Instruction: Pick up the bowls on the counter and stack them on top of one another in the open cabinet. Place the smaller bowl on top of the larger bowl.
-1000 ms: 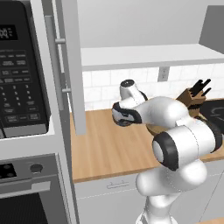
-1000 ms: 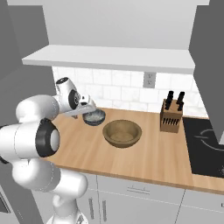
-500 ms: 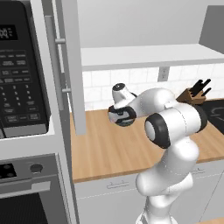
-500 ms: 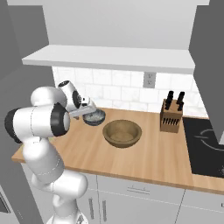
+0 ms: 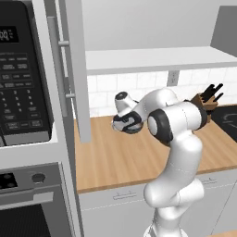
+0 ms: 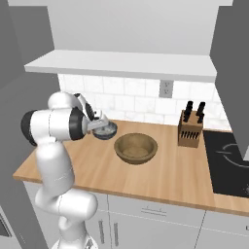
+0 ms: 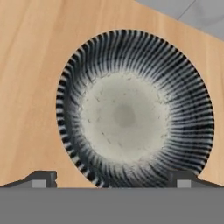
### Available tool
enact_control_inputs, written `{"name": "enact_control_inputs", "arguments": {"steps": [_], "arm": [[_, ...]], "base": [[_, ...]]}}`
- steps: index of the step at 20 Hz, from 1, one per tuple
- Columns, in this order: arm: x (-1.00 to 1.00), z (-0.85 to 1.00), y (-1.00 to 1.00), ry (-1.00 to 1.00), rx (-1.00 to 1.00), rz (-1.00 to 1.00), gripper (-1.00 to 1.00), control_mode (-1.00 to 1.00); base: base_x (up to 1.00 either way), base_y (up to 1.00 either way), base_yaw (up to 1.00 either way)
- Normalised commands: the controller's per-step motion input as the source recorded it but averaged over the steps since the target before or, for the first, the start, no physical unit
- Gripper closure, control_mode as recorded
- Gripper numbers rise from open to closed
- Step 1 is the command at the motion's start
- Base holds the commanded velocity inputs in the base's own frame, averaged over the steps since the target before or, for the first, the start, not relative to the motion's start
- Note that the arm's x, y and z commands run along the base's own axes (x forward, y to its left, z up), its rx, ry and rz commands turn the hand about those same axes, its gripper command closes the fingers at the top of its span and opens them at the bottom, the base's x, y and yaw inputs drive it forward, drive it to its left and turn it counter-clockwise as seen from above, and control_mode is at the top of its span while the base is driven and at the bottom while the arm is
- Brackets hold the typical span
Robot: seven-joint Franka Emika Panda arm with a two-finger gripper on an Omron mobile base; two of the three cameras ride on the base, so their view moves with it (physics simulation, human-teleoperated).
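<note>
Smaller bowl (image 7: 131,113) speckled grey, ribbed dark wall; counter (image 7: 30,87) matt wood-grain

My arm (image 6: 53,160) is glossy white all over, built from fat rounded segments that swell like bulbs at each link, with dark charcoal discs capping the joints (image 5: 157,126) and a thin dark ring where one segment meets the next. Near the hand the casing narrows into a smaller white knob (image 5: 121,99) with a dark round face, and black bands wrap the wrist below it. From the hand camera, my two finger tips (image 7: 41,178) are small dark-grey wedges with paler square pads.
</note>
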Motion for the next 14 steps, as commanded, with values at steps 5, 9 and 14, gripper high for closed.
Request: {"name": "enact_control_inputs", "arguments": {"steps": [5,9,14], "arm": [[0.53,-0.30,0.00,0.00,0.00,0.00,-1.00,-1.00],[0.25,-0.35,0.07,0.08,0.00,0.00,1.00,-1.00],[-0.07,-0.35,0.03,0.03,0.00,-0.01,1.00,-1.00]], "base": [[0.00,0.00,0.00],[0.00,0.00,0.00],[0.00,0.00,0.00]]}}
